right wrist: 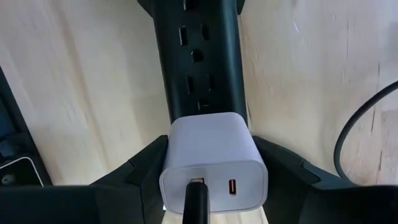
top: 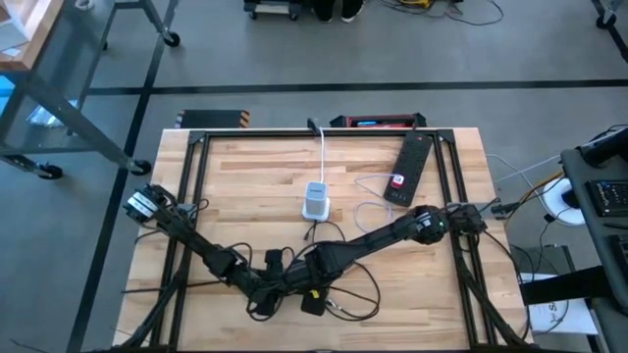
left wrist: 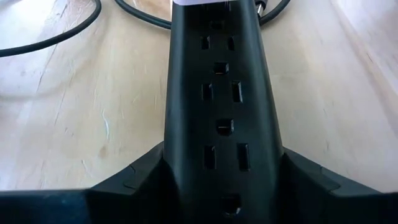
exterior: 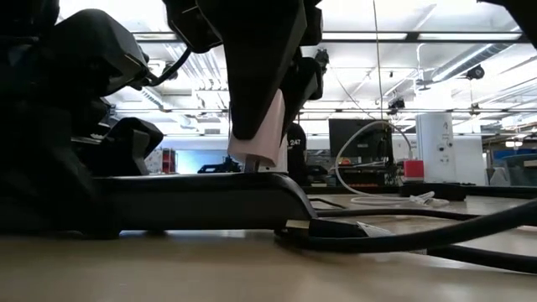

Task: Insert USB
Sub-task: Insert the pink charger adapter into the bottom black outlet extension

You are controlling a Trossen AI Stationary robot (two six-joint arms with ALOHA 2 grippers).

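A black power strip (left wrist: pixel 217 93) lies flat on the wooden table near its near edge (top: pixel 285 279). My left gripper (left wrist: pixel 224 193) is closed around one end of it. My right gripper (right wrist: pixel 211 180) is shut on a white USB charger brick (right wrist: pixel 211 155) directly over the strip's sockets (right wrist: pixel 198 56). A black cable (right wrist: pixel 196 202) is plugged into one of the brick's two ports. In the low view the brick (exterior: pixel 262 134) stands upright with its lower end at the strip's top face (exterior: pixel 201 197); whether its prongs are in a socket is hidden. My left gripper clamps the power strip's end between its two fingers (left wrist: pixel 137 180), one on each long side (left wrist: pixel 174 168), lying along the strip. The strip rests flat on the table. My right gripper pinches the white brick by its two opposite side faces (right wrist: pixel 168 155) between the fingers (right wrist: pixel 137 168), from above, pointing down. The brick is upright, its port face toward the wrist.
A second white charger (top: pixel 315 201) with a white cable (top: pixel 324 157) sits mid-table. A long black device with a red tag (top: pixel 410 167) lies toward the far right. Loose black cables (top: pixel 343 299) loop around the strip near the near edge.
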